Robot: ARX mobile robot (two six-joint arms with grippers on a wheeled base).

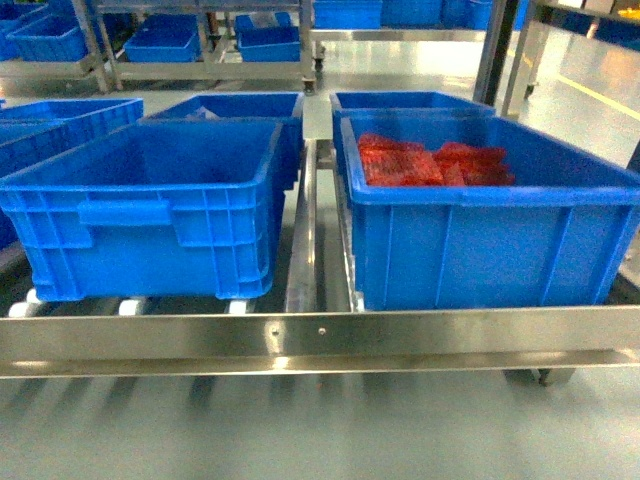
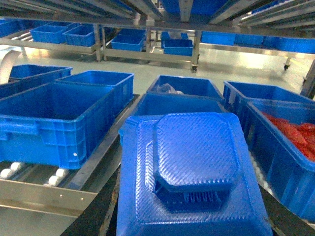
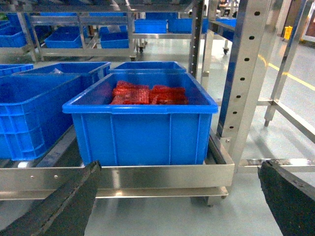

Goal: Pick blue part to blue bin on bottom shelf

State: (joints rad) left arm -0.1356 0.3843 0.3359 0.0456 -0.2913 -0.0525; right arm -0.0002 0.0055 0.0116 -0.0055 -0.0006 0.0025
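Note:
The blue part (image 2: 194, 162), a ribbed moulded tray with a raised octagonal centre, fills the lower middle of the left wrist view. My left gripper (image 2: 193, 219) is shut on it; only dark fingers (image 2: 96, 221) show at either side under the part. It hangs in front of the bottom shelf (image 1: 320, 335), just before an empty blue bin (image 2: 179, 104). The head view shows that empty blue bin (image 1: 150, 200) on the left of the shelf, with no gripper in sight. My right gripper (image 3: 179, 196) stands open and empty, low in front of the shelf's rail (image 3: 147, 177).
A blue bin of red parts (image 1: 480, 230) sits on the right of the shelf, with more blue bins (image 1: 410, 102) behind and to the left. A perforated steel upright (image 3: 241, 73) stands at the rack's right corner. Grey floor lies before the rail.

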